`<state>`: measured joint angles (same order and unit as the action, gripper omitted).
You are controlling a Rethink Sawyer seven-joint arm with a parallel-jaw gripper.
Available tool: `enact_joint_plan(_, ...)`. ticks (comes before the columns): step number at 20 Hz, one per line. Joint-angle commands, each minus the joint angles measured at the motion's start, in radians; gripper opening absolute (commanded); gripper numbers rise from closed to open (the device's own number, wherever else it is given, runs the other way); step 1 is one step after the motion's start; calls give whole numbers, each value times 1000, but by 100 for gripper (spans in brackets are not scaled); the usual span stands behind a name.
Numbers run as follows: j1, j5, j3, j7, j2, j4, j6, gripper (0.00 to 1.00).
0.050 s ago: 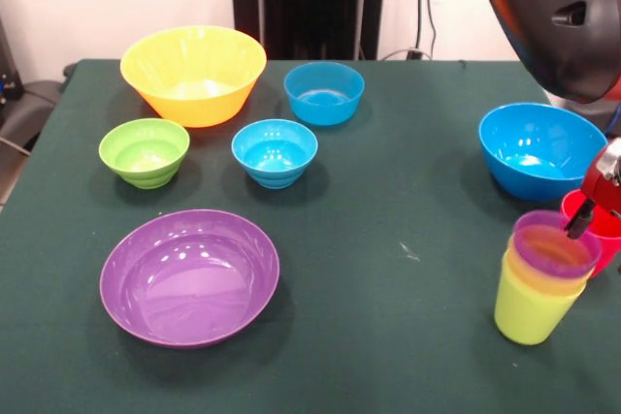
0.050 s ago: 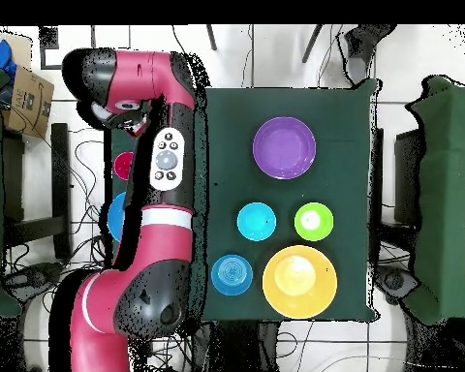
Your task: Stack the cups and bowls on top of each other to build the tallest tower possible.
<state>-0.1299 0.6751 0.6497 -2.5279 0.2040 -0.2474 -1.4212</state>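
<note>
While the tower [image 1: 543, 278] stands near the table's [image 1: 388, 336] right front corner in the front view, it comprises three nested cups: lime green lowest, yellow between, purple uppermost. Just behind it, the red cup [image 1: 594, 230] sits partly hidden by the gripper [image 1: 594, 203], whose dark tip reaches the rim region; whether the claw is spread or pinching the cup cannot be told. The step in hand appears to be releasing the purple cup into the stack. The next move calls for drawing the gripper clear of the purple rim. Six bowls remain unstacked, including the large blue bowl [image 1: 539, 149] behind and the purple bowl [image 1: 189, 276] well apart.
</note>
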Motion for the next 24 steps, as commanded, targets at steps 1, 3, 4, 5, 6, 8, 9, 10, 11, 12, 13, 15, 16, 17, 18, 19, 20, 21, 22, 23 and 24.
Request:
enact_joint_plan(1, 11, -29, -28, -162, -43, -92, 48, 100)
enact_joint_plan(3, 8, -30, -31, -159, -44, -98, 58, 100)
enact_joint_plan(4, 7, -30, -33, -160, -44, -101, 63, 100)
enact_joint_plan(5, 5, -30, -34, -161, -44, -103, 67, 100)
enact_joint_plan(6, 4, -30, -36, -162, -44, -106, 71, 100)
enact_joint_plan(8, 2, -29, -39, -164, -44, -110, 77, 100)
enact_joint_plan(9, 2, -30, -40, -163, -46, -111, 76, 100)
enact_joint_plan(10, 1, -30, -40, -163, -47, -112, 78, 100)
enact_joint_plan(11, 0, -31, -44, -161, -48, -116, 84, 100)
enact_joint_plan(12, -1, -31, -48, -160, -47, -118, 90, 100)
enact_joint_plan(13, -1, -33, -49, -158, -46, -119, 98, 100)
enact_joint_plan(15, -5, -39, -55, -152, -50, -131, 113, 100)
enact_joint_plan(16, -8, -40, -58, -150, -53, -137, 117, 100)
enact_joint_plan(17, -10, -42, -60, -148, -58, -146, 120, 100)
enact_joint_plan(18, -13, -45, -61, -145, -62, -155, 124, 100)
enact_joint_plan(19, -15, -47, -61, -143, -65, -161, 128, 100)
enact_joint_plan(20, -16, -48, -62, -140, -67, -167, 132, 100)
enact_joint_plan(21, -17, -49, -63, -137, -70, -173, 136, 100)
enact_joint_plan(22, -19, -49, -63, -134, -72, -179, 139, 100)
enact_joint_plan(23, -21, -49, -64, -135, -75, -186, 143, 100)
enact_joint_plan(24, -24, -49, -64, -136, -78, -193, 147, 100)
